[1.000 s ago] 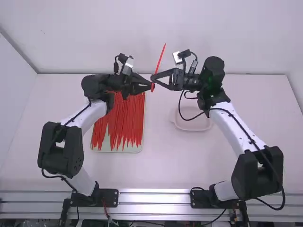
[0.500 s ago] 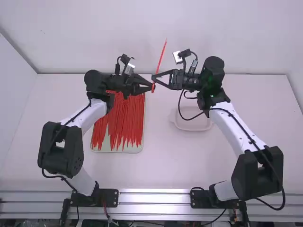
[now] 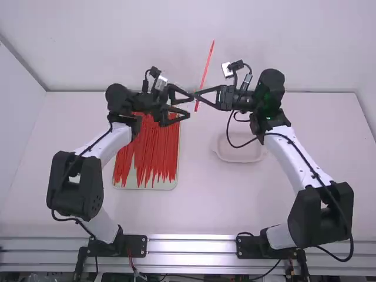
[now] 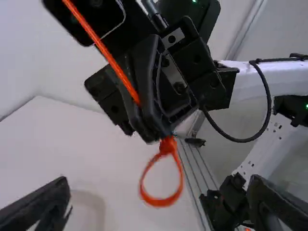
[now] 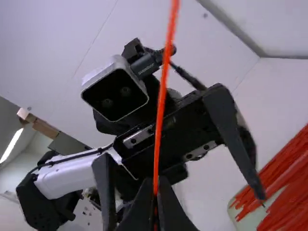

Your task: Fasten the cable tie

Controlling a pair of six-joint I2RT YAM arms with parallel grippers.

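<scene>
Left arm (image 3: 109,143) and right arm (image 3: 294,161): white links, black joints, black base plates on the aluminium rail (image 3: 188,244). Left gripper (image 3: 189,109) and right gripper (image 3: 197,100): black, each topped by a grey camera block. A black cable (image 3: 224,136) loops off the right arm.

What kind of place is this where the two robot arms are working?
Probably a robot lab's test bench. A left arm and a right arm stand on a metal rail at a white table boxed in by white walls, with a tray of red cable ties laid out.
</scene>
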